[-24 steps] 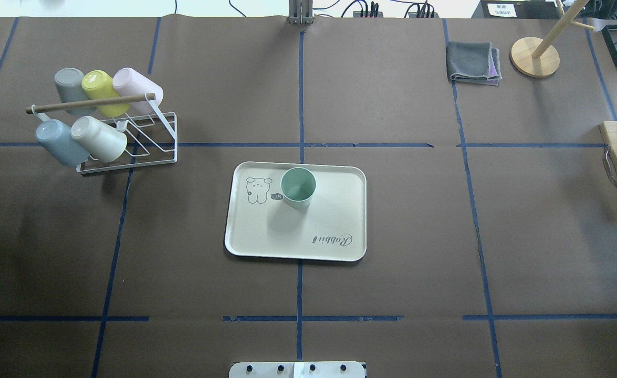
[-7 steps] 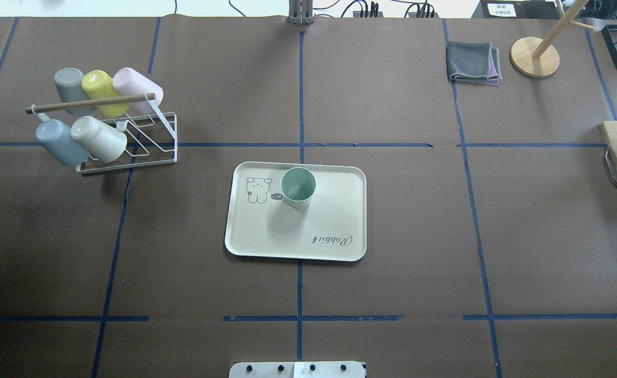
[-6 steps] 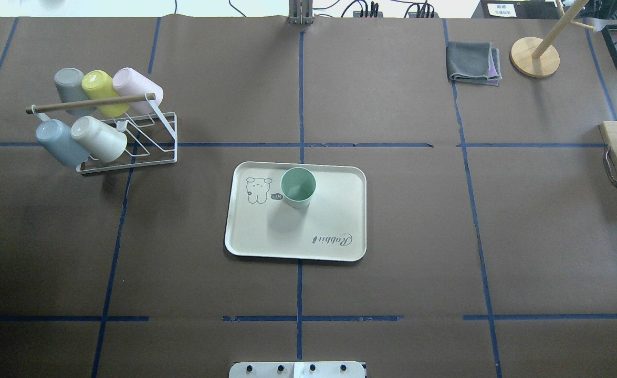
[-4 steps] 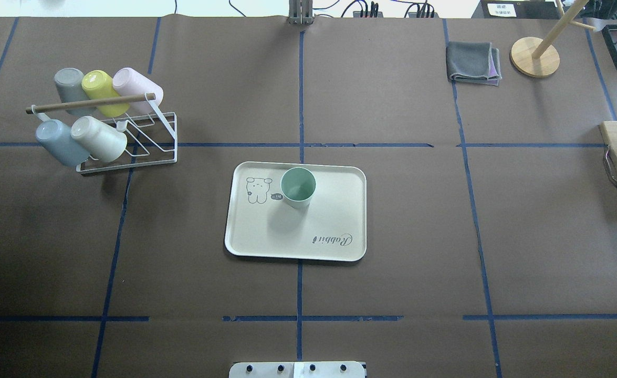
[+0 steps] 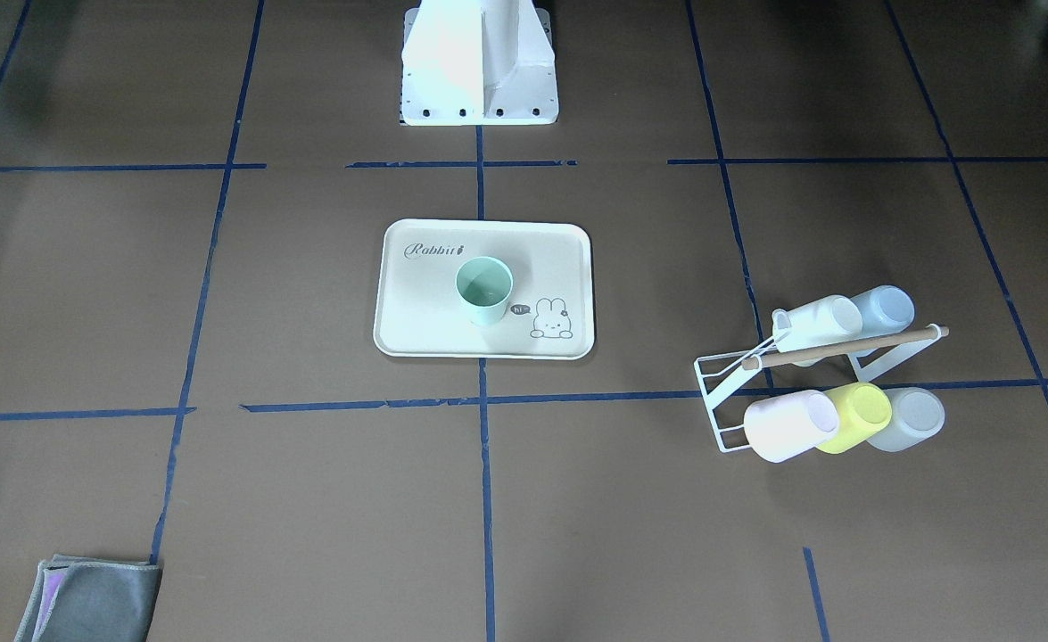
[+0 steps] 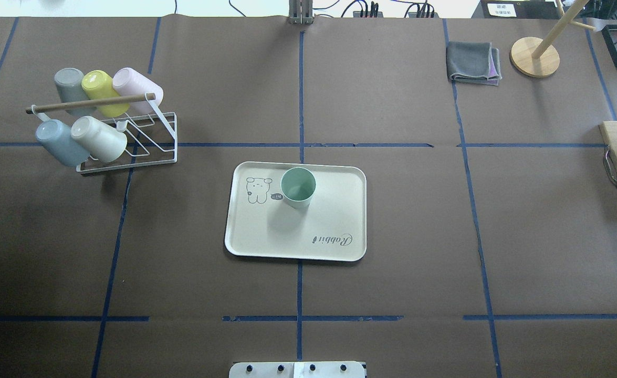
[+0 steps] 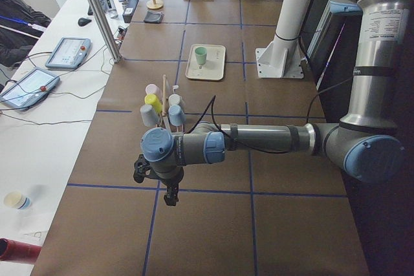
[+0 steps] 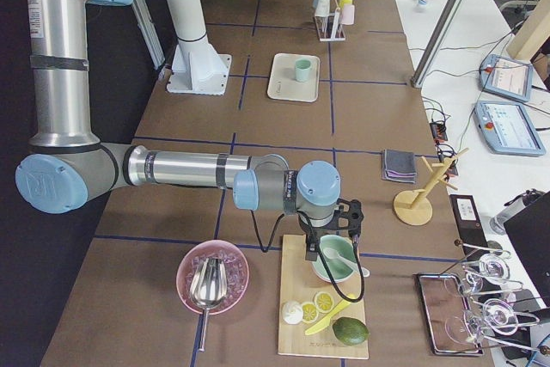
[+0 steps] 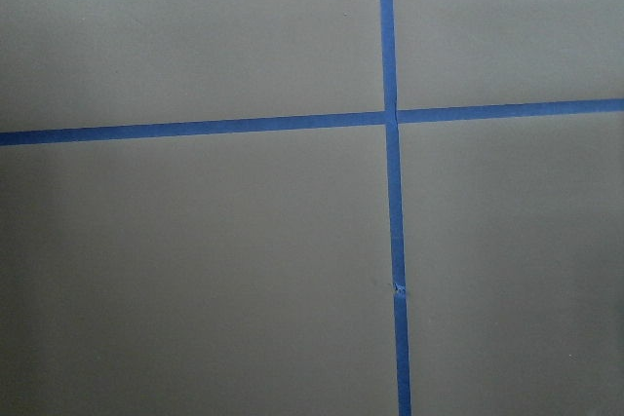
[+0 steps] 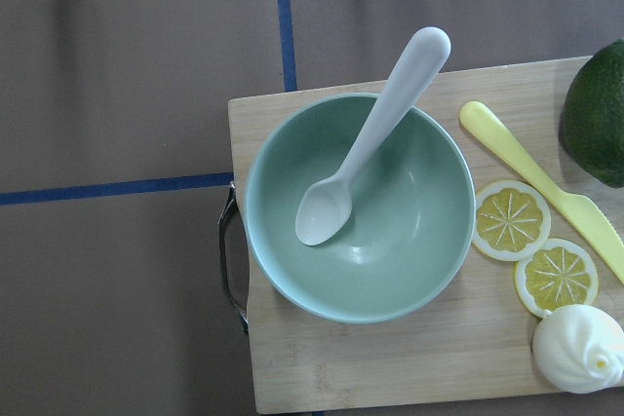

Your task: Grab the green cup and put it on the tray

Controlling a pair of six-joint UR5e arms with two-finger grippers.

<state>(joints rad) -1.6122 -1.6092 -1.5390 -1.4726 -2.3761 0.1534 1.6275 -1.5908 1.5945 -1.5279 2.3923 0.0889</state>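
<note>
The pale green cup (image 6: 297,187) stands upright, mouth up, on the cream tray (image 6: 334,220) at the table's middle, next to the bunny drawing; the front view shows the cup (image 5: 484,290) on the tray (image 5: 416,312) too. No gripper touches either. The left gripper (image 7: 169,197) hangs over bare brown table at the left end, beyond the cup rack. At the right end the right gripper (image 8: 354,251) hovers above a green bowl. Both grippers are open.
A white wire rack (image 6: 129,152) with several pastel cups stands far left. A folded grey cloth (image 6: 473,63) and a wooden stand (image 6: 535,56) sit back right. A wooden board (image 10: 390,367) holds a green bowl (image 10: 409,231) with a spoon, lemon slices and an avocado.
</note>
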